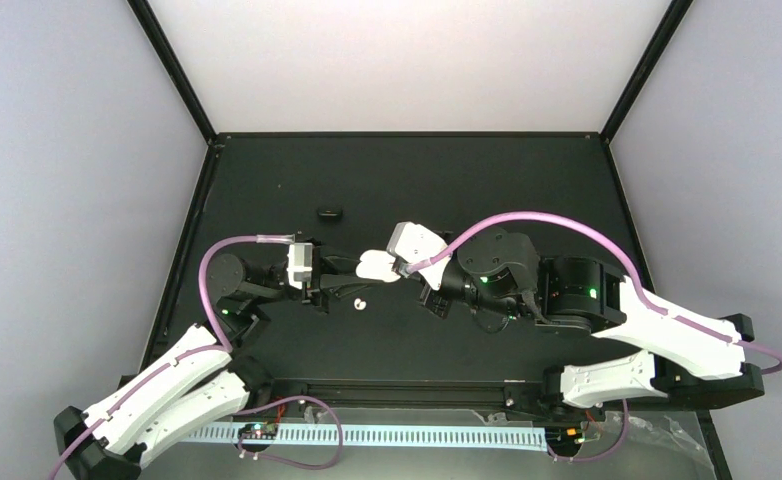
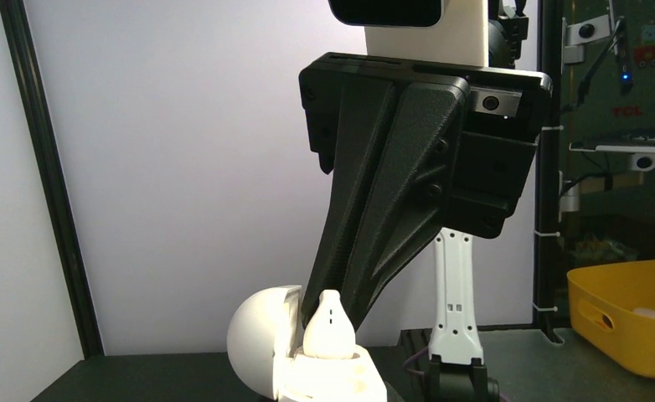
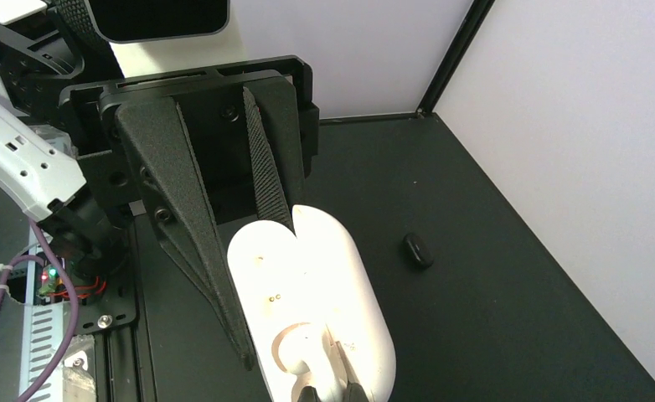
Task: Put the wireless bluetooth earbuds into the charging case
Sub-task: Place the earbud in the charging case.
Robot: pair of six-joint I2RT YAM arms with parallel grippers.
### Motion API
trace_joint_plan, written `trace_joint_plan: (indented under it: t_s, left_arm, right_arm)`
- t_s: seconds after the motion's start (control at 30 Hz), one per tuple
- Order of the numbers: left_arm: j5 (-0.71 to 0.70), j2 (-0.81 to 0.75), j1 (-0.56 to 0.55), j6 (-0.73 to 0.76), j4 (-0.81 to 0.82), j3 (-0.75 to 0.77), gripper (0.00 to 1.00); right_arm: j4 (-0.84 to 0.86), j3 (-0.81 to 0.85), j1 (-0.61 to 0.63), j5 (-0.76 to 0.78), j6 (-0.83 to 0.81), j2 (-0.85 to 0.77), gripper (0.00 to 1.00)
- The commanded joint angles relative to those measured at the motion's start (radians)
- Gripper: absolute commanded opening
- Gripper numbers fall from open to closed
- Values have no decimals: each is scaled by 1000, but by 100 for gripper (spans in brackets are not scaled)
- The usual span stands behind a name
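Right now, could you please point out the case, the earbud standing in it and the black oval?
case (image 3: 349, 285), right wrist view, white shell middle.
earbud (image 2: 329, 322), left wrist view, its upper body.
black oval (image 3: 418, 249), right wrist view, its centre.

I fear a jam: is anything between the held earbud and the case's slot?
Nothing visible. The case, lid open, sits in the left gripper; the right gripper holds the earbud right at its slot.

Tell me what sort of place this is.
Probably a robotics lab test cell: a black table boxed in by plain walls, a left arm and right arm bolted at its near edge, and a yellow bin outside the frame.
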Motion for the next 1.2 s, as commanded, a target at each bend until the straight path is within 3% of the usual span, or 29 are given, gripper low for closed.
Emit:
trace_joint_plan:
  t_s: [0.0, 0.3, 1.07, 1.17]
  left_arm:
    - [6, -15, -8, 15, 42, 4, 2]
    - [-2, -11, -8, -4, 62, 0, 1]
    - [-16, -14, -7, -11, 59, -3, 2]
    - [-18, -18, -8, -7, 57, -6, 1]
  right_arm:
    - [-39, 19, 11, 13, 7, 3, 1]
    - [-48, 25, 16, -11, 12, 7, 11]
    - [-19, 37, 15, -35, 21, -1, 14]
    - [-11, 44, 16, -26, 31, -19, 18]
